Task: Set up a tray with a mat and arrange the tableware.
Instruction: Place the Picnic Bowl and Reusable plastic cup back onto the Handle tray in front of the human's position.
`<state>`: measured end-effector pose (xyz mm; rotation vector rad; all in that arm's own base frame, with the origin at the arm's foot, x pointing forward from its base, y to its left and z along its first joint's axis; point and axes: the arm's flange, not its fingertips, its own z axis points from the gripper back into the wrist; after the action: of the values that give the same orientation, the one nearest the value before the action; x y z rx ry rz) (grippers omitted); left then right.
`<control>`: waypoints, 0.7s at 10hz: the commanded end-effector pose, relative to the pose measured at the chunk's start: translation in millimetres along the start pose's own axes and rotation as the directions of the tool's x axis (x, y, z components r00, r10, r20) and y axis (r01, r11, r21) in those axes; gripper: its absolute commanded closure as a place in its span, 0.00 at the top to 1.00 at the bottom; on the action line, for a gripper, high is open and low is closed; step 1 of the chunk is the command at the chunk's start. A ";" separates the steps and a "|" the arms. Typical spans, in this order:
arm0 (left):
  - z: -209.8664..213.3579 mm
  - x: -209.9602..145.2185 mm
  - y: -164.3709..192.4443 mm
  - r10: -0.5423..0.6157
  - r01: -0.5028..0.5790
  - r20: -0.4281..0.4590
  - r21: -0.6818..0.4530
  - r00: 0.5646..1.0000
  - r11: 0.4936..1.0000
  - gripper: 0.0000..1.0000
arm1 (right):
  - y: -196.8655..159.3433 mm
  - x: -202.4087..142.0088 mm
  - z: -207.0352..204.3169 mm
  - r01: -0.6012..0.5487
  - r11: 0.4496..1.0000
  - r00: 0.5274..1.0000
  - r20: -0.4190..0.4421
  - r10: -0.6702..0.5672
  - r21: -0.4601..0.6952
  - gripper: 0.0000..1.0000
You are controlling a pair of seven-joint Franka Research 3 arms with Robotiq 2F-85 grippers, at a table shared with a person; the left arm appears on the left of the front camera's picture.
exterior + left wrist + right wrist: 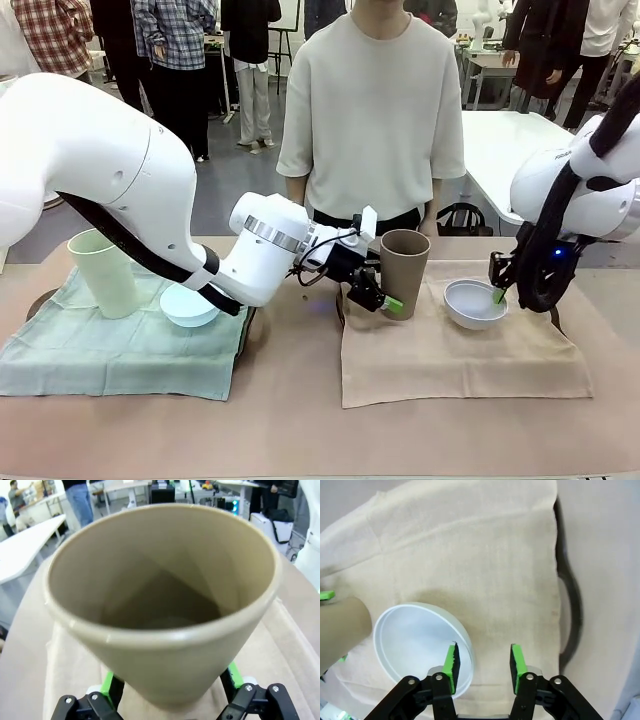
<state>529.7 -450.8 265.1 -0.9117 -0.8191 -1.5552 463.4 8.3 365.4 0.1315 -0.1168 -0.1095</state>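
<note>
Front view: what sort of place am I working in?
Probably a lab or demo hall, not a dining room: onlookers standing behind the person, white worktables farther back, and the tan mat laid on a staged table.

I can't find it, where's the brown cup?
The brown cup stands mid-table on the beige mat, left of the whitish bowl, with the left gripper around its base.

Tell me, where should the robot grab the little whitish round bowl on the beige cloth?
Probably by its thin rim, coming straight down from above. The whitish round bowl sits upright and open, too wide to span. The right gripper already has one finger inside the rim, so one pad inside and one outside would pinch the wall.
</note>
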 end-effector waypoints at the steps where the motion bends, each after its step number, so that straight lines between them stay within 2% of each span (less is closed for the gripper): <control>1: 21.2 3.0 -7.9 0.075 -0.076 -0.097 -0.007 0.993 0.997 1.00 | -5.2 -14.7 26.4 0.006 1.000 0.998 0.056 -0.005 -0.024 0.68; 2: 33.1 3.3 -11.9 0.113 -0.116 -0.166 -0.009 0.980 0.993 1.00 | -9.9 -20.2 41.2 -0.004 0.999 0.997 0.075 0.007 -0.036 0.78; 4: 70.2 22.4 -31.4 0.191 -0.197 -0.290 0.008 0.938 0.980 1.00 | -19.4 -34.1 74.7 -0.022 0.999 0.996 0.091 0.025 -0.036 0.78; 5: 88.2 43.8 -45.7 0.221 -0.223 -0.366 0.038 0.904 0.974 1.00 | -20.4 -40.7 89.6 -0.037 0.998 0.994 0.103 0.041 -0.044 0.78; 6: 104.7 66.4 -61.3 0.239 -0.221 -0.467 0.096 0.851 0.971 1.00 | -20.2 -44.4 103.3 -0.043 0.996 0.990 0.131 0.052 -0.072 0.78; 7: 118.6 87.4 -75.3 0.270 -0.229 -0.509 0.142 0.817 0.963 1.00 | -20.6 -47.9 115.7 -0.049 0.995 0.988 0.141 0.061 -0.087 0.78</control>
<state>478.4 -377.8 366.4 -0.5541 -0.4152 -1.4464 408.3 -19.0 468.1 0.0635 -0.2529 -0.0801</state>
